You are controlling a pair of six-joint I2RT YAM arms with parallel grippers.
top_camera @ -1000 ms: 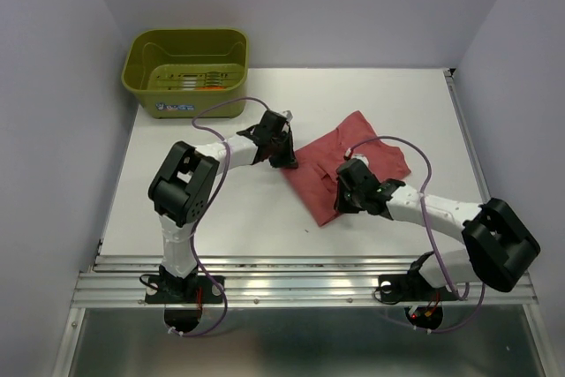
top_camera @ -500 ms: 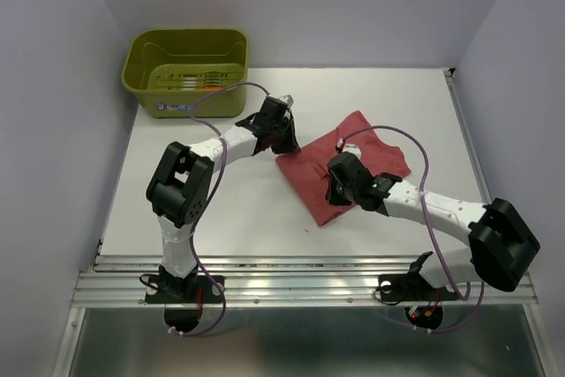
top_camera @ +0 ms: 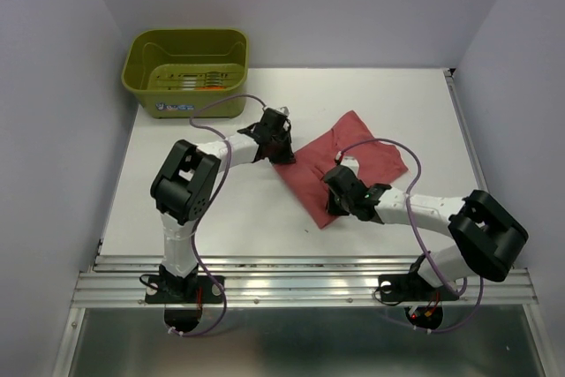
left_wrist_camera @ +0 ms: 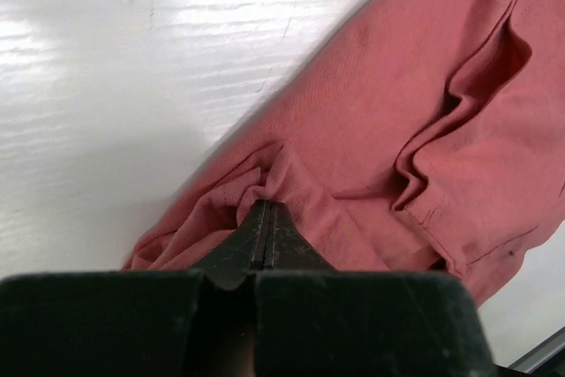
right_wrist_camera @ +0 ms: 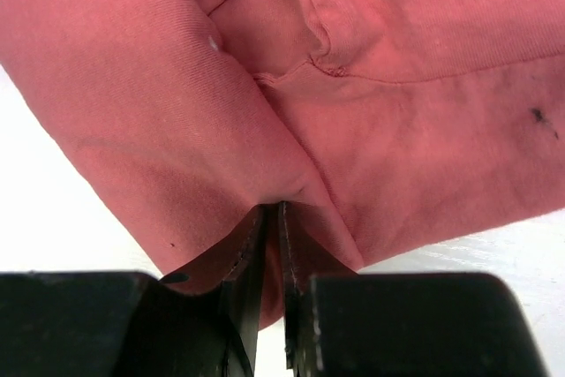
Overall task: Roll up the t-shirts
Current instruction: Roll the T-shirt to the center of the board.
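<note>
A dusty rose t-shirt (top_camera: 364, 154) was seen lying crumpled on the white table (top_camera: 221, 209), right of centre, with its near corner pointing toward the arms' bases. The left gripper (top_camera: 285, 158) was set at the shirt's left edge; in the left wrist view its jaws were pressed together, with a small bunched fold of the cloth's edge pinched at the tips. The right gripper (top_camera: 336, 207) was placed low over the shirt's near corner; in the right wrist view its jaws were clamped on a ridge of the cloth, with only a thin gap left between them. A small dark mark was visible on the fabric there. An olive-green tub (top_camera: 185, 72) was stood at the table's far left corner, well apart from the shirt.
</note>
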